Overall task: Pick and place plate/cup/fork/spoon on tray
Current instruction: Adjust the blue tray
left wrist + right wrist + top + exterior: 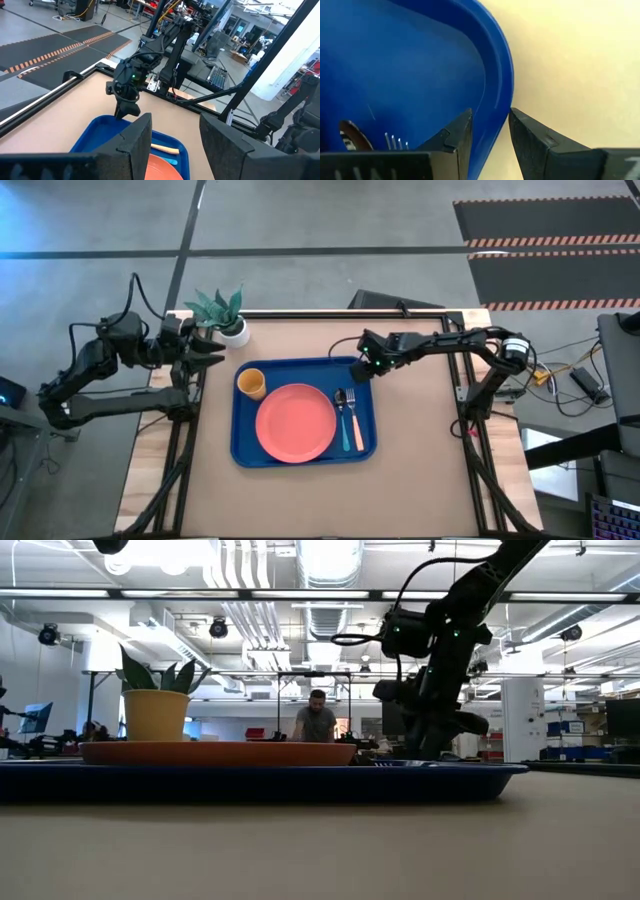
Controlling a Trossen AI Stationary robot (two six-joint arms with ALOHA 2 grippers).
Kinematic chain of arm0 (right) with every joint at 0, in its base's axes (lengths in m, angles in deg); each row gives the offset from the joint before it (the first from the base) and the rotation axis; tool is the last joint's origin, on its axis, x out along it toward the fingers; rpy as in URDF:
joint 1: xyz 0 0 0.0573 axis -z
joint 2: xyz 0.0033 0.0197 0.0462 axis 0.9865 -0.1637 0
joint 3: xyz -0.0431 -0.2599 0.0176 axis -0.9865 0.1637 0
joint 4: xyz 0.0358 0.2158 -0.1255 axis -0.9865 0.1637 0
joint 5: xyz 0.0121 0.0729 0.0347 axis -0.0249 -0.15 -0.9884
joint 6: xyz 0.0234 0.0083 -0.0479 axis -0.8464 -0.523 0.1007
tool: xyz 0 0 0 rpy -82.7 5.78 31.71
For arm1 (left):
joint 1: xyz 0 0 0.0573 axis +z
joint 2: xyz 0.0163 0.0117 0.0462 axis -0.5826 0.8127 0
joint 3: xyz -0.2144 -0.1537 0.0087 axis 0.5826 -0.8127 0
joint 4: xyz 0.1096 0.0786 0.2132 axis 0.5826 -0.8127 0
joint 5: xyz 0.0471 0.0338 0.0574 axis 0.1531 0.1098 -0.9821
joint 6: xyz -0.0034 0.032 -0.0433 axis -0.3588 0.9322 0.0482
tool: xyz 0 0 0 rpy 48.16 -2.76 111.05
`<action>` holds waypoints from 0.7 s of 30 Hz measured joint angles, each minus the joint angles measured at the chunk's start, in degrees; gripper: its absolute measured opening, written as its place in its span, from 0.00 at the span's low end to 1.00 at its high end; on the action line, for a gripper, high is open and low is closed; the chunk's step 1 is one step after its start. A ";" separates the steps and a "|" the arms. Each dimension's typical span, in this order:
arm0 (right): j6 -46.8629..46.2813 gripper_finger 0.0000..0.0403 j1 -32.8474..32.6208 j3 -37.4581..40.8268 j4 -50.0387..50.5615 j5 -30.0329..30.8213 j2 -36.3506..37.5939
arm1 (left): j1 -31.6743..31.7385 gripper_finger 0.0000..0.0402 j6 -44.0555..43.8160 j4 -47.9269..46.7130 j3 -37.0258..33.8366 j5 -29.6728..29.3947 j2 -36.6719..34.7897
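High view showed plate (295, 423), cup (251, 383), fork (354, 420) and spoon (342, 408) on the tray (243, 446); right gripper (360, 370) hovered open above its corner, left gripper (208, 352) open beside it.

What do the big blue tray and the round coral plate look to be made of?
Blue rectangular tray: likely moulded plastic, with a smooth rim and soft sheen in the right wrist view. Round coral-pink plate: probably plastic or melamine, with uniform matte colour; the material is not certain.
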 joint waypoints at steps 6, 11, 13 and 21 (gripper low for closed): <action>-0.68 0.29 0.30 1.54 -2.78 -1.46 -0.02 | 0.00 0.37 0.01 0.02 0.01 0.00 0.00; -0.69 0.29 0.41 1.64 -2.83 -1.66 -0.02 | 0.00 0.37 0.07 0.00 0.01 0.00 0.11; -0.65 0.29 0.64 1.64 -3.05 -1.68 -0.02 | 0.00 0.37 0.05 0.00 0.01 0.00 0.20; -0.60 0.29 1.89 1.71 -5.91 -3.40 -1.19 | 0.00 0.37 0.04 0.00 0.01 0.00 0.33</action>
